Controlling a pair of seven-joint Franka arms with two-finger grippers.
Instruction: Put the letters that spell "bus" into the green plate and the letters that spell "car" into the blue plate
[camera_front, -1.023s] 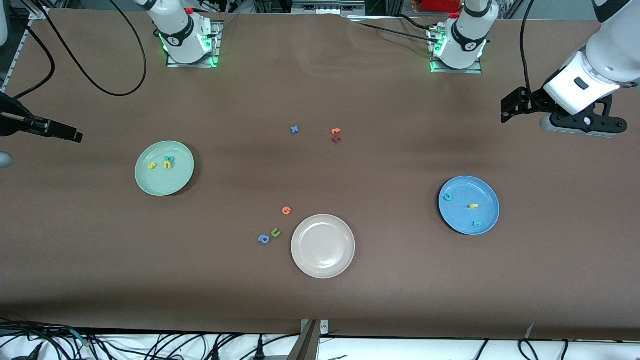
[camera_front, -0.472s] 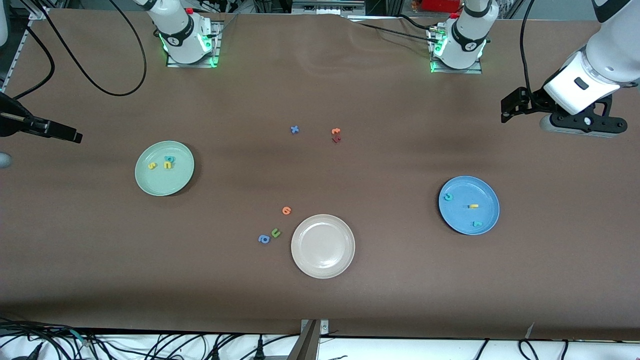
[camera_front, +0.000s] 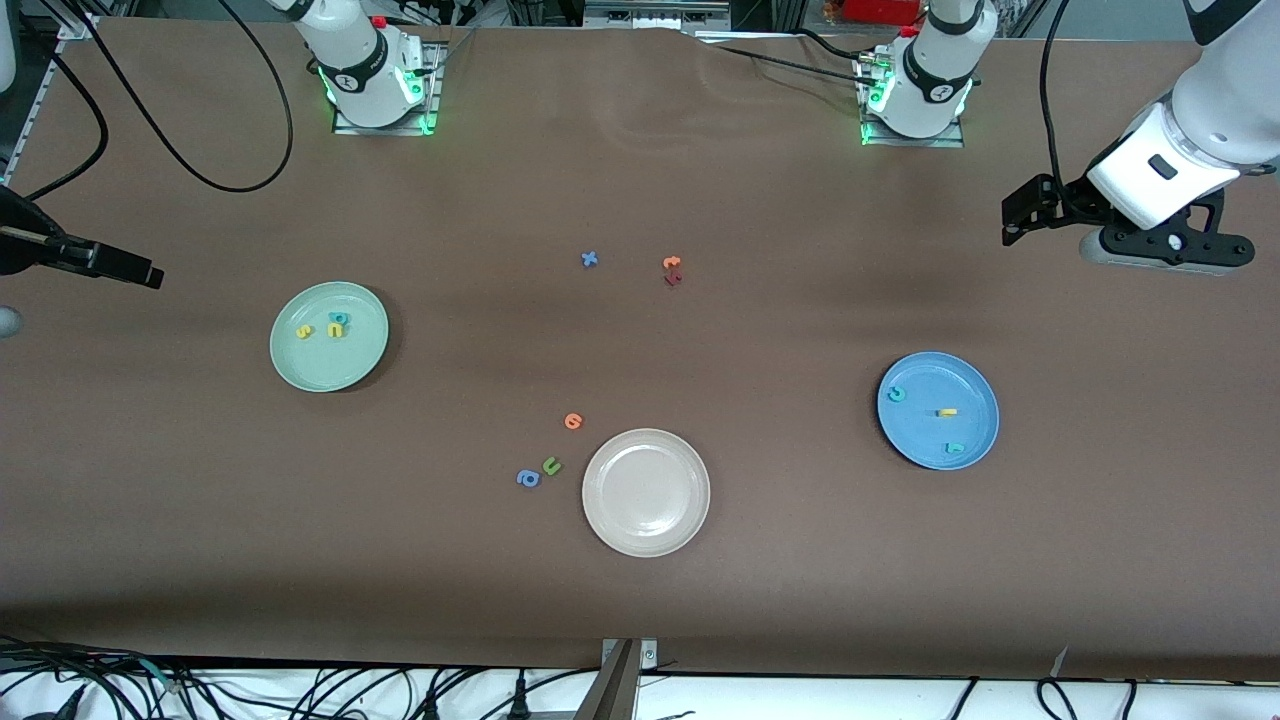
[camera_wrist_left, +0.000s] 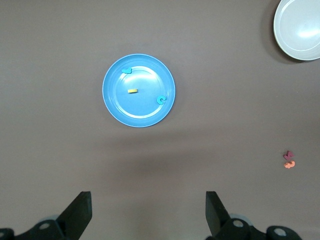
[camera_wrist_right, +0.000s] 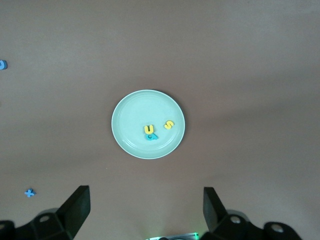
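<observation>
bus letters (camera_front: 325, 325): in green plate (camera_front: 300, 370); light, soft foam, pinch edges.
car letters (camera_front: 940, 415): in blue plate (camera_front: 975, 385).
left gripper (camera_wrist_left: 147, 212), right gripper (camera_wrist_right: 146, 210): fingers spread, empty.

Right gripper (camera_front: 110, 262) partly cut off

The right gripper (camera_front: 150, 276) has stayed where it was.
</observation>
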